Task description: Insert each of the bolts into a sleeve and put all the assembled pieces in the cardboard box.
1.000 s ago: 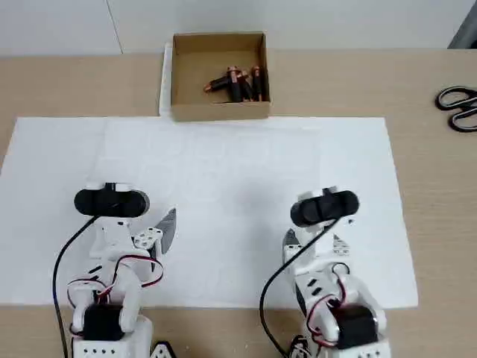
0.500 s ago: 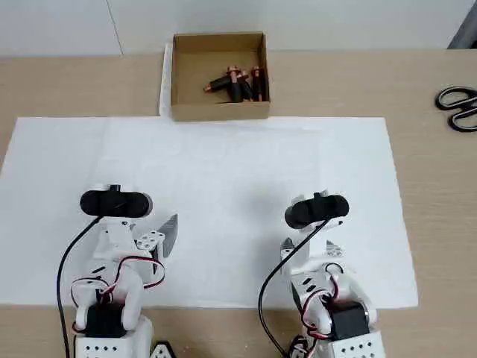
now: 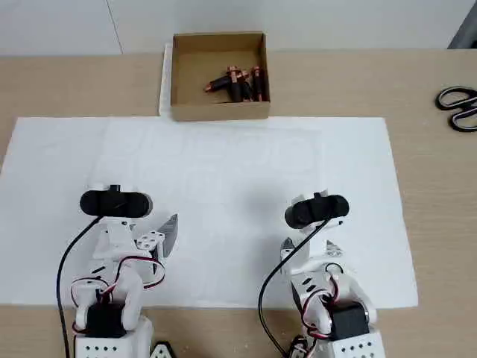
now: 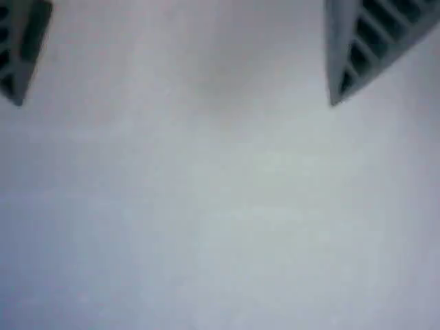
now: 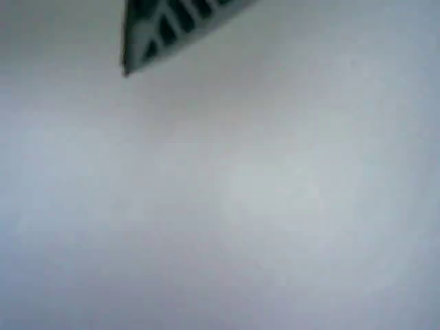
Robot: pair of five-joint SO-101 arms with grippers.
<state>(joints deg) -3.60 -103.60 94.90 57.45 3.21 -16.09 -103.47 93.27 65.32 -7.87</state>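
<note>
Having pulled back toward the near edge of the bench (image 3: 67, 82), hangs folded low over the white paper sheet (image 3: 223, 179) on the left: left pincer (image 4: 175, 96) released, jaws spread wide, nothing between them but bare paper. Compared with a second ago, sits a touch nearer its base and slightly to the right; against half a second ago, shows no shift worth naming. Further along, at the far side just beyond the sheet, stands the cardboard box (image 3: 190, 67), holding a small heap of assembled pieces (image 3: 238, 82), dark sleeves with copper-coloured bolt ends, lying toward the right half of its floor and unmoved across all three looks. With every visible piece already in the box, reads as a task most likely finished, and as two arms heading home rather than lining up another pick. To the right, right pincer (image 3: 308, 248) tucked under its wrist camera above the sheet; cannot tell whether released or clenched. Lies clearly closer to its base and a little further left than a second ago, a bigger retreat than its neighbour's, then holds the same spot as half a second ago. At the far right edge of the bench, a pair of scissors (image 3: 456, 108), well apart from everything, same place as before.
</note>
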